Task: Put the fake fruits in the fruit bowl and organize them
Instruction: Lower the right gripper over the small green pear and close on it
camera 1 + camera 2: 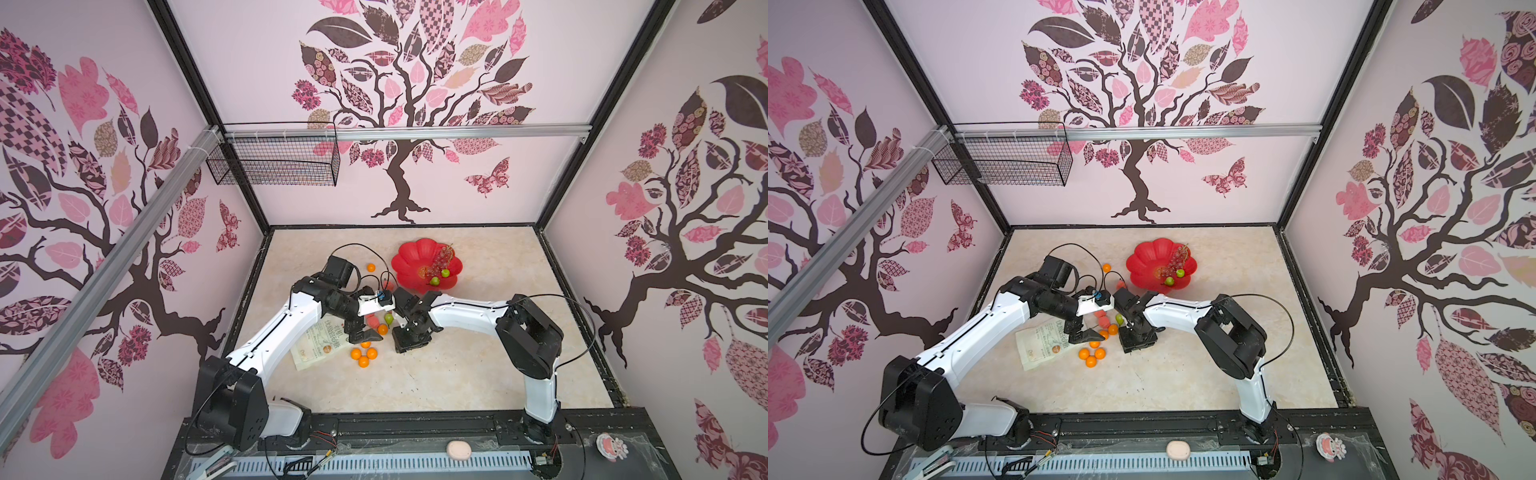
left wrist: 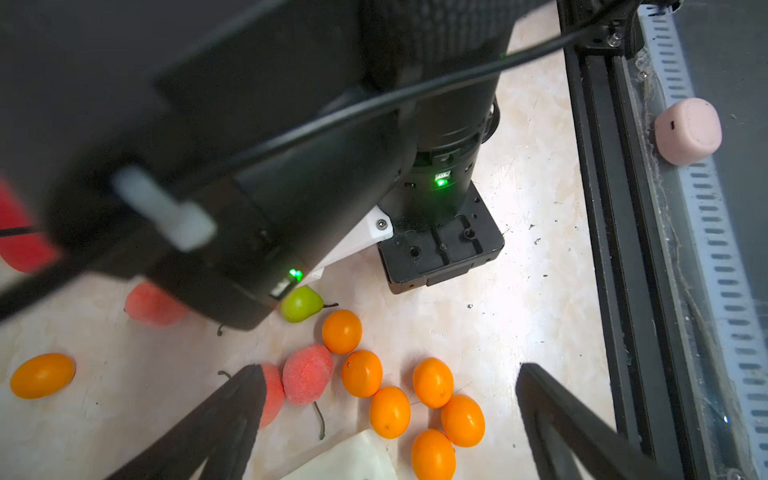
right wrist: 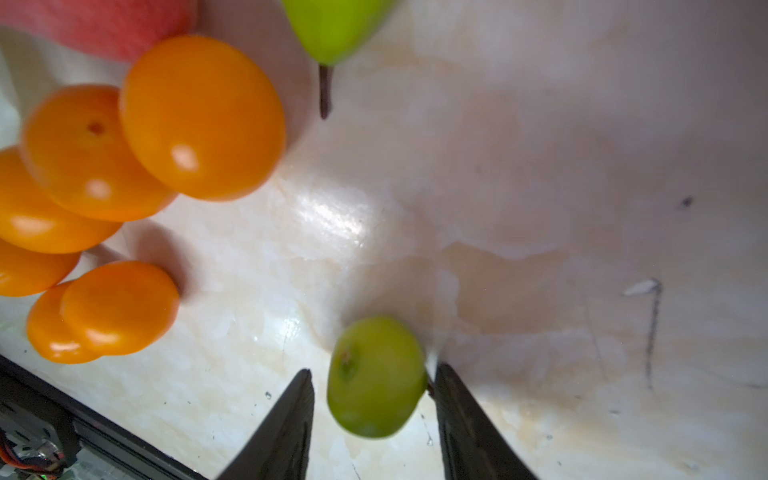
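Straddling a green pear (image 3: 374,380), the right gripper (image 3: 374,369) is half-spread: the pear's stem end touches one finger (image 3: 457,415), with a sliver of gap at the other, so can't tell if it's pinched. Left gripper (image 2: 390,370) is spread wide above loose oranges (image 2: 390,411) and peaches (image 2: 307,374), next to a white pouch (image 1: 320,345). Red bowl (image 1: 409,257) sits at the far side of the table (image 1: 457,374), holding grapes (image 1: 442,257) and two more pears (image 1: 445,273).

White pouch (image 1: 316,348), wire basket (image 1: 274,162)
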Available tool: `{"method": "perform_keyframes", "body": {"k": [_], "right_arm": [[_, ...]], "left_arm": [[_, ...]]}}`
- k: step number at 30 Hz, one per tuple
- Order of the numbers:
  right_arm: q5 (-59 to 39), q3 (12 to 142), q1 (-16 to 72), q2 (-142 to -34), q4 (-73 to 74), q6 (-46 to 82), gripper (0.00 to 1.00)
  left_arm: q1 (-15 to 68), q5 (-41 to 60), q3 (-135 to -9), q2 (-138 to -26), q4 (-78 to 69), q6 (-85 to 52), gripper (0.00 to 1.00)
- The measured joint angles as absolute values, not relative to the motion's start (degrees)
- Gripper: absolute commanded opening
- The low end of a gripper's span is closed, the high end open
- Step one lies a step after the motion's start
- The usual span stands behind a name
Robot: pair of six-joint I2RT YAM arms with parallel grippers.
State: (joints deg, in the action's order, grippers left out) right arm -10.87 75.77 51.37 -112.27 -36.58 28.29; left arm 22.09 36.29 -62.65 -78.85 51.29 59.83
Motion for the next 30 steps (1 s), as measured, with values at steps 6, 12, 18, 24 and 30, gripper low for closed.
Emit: {"method": "perform_keyframes", "body": {"k": [6,12,18,24,30], "right_arm": [[-8.6,76.31,51.37,-112.57,-37.71,28.03,0.5],[-5.54,78.54,51.62,-114.06,-38.94,27.14,0.51],[-4.03,80.16,51.7,-115.11,-39.62,26.7,0.52],[-2.48,81.3,51.75,-115.96,-40.01,26.35,0.5],[-1.13,81.41,51.79,-116.03,-40.01,25.71,0.49]], "left_arm": [[22.0,36.49,-62.65,-78.85,51.27,59.81,0.98],[22.0,36.71,-62.65,-78.85,51.27,59.79,0.98],[22.0,36.73,-62.65,-78.85,51.27,59.79,0.98],[21.96,37.01,-62.65,-78.85,51.27,59.79,0.98],[21.85,37.54,-62.65,-78.85,51.27,59.79,0.98]]}}
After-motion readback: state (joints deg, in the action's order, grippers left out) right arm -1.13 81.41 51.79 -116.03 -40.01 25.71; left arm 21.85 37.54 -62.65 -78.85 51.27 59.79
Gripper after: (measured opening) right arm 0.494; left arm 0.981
